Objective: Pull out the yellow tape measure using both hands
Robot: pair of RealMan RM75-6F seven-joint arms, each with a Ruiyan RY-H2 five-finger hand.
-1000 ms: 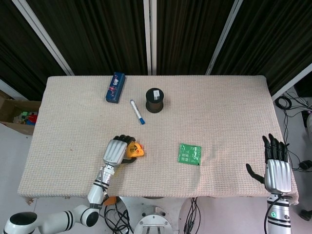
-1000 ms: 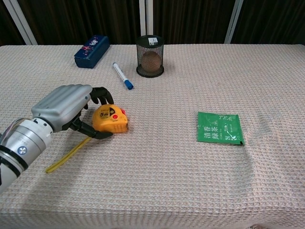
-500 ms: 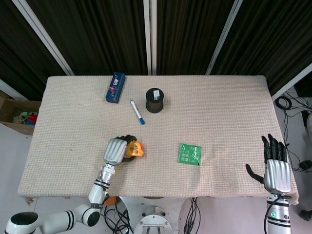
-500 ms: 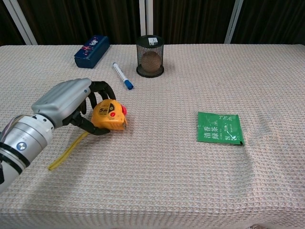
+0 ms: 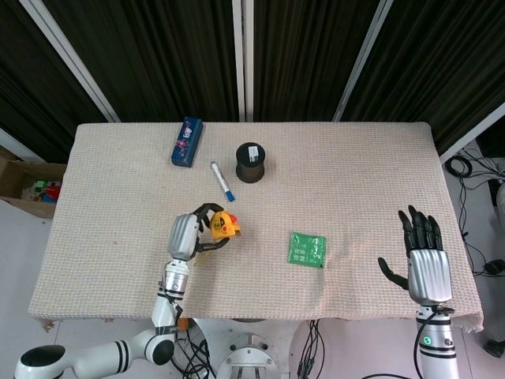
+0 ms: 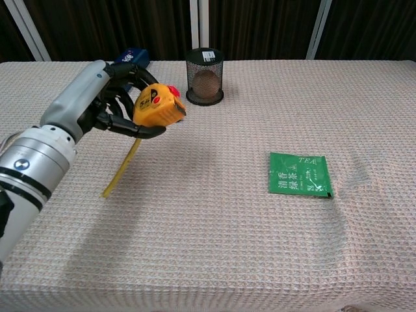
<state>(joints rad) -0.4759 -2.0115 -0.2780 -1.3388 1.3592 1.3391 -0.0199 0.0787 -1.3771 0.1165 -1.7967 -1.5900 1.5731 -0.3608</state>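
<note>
Gripping the yellow tape measure with a red button in the left hand, dark fingers curled around the case from above and below. Lifted clear of the beige woven tablecloth, case tilted, printed face turned toward the chest camera. From the case, a short length of yellow tape blade hanging down and to the left, its free end near the cloth; whether it touches, cannot tell. In the head view, same tape measure at the fingertips of the left hand, over the front-left part of the table.

Right hand well apart at the table's right front edge, raised, palm away, fingers spread, holding nothing.

Green tea sachet flat on the cloth, between the 2 hands, nearer the front. Black mesh pen cup upside down toward the back, just behind the tape measure in the chest view. White marker with a blue cap lying left of the cup in the head view. Blue rectangular box further back-left.
</note>
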